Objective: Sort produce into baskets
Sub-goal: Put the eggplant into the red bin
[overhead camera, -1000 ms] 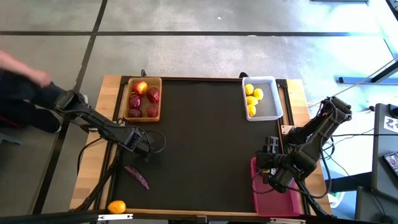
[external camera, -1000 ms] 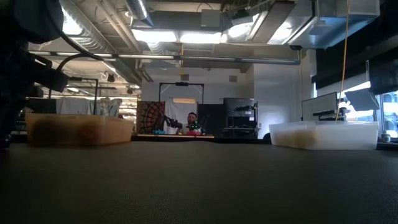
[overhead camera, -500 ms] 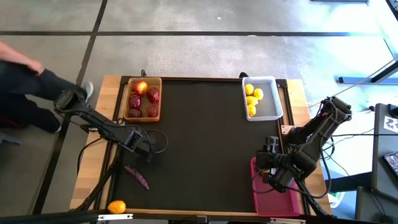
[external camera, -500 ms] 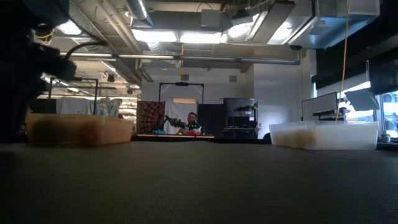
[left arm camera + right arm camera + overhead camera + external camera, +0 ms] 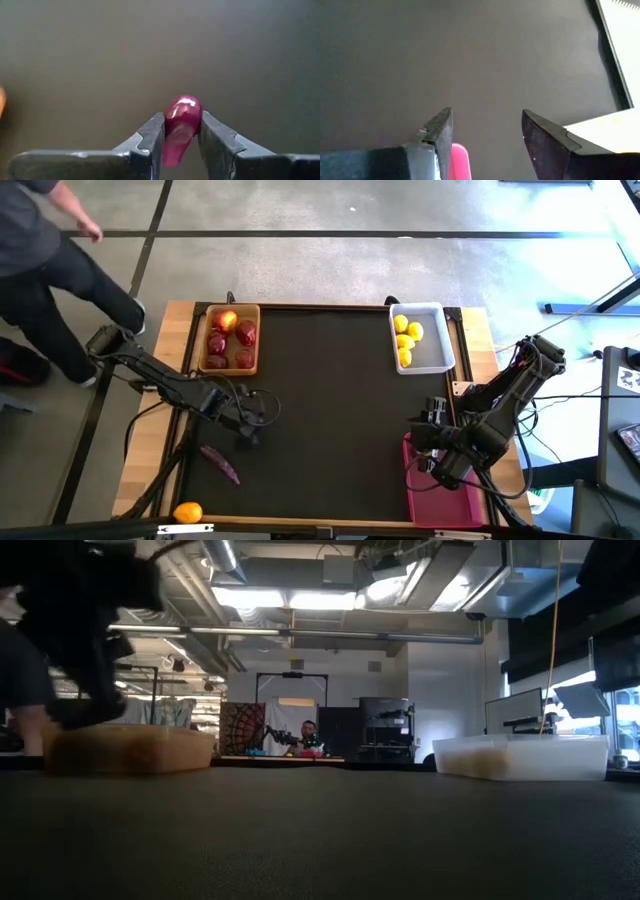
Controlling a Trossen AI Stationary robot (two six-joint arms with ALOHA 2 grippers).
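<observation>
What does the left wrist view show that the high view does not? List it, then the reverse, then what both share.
Only the left wrist view shows the purple-red piece pinched between the left gripper fingers, so that gripper is shut on it.

Only the high view shows the wooden basket of red fruits, the white basket of yellow fruits, the pink basket under the right gripper, another purple-red piece, an orange fruit, and a person beside the table.

Both show the left gripper over the dark mat.
</observation>
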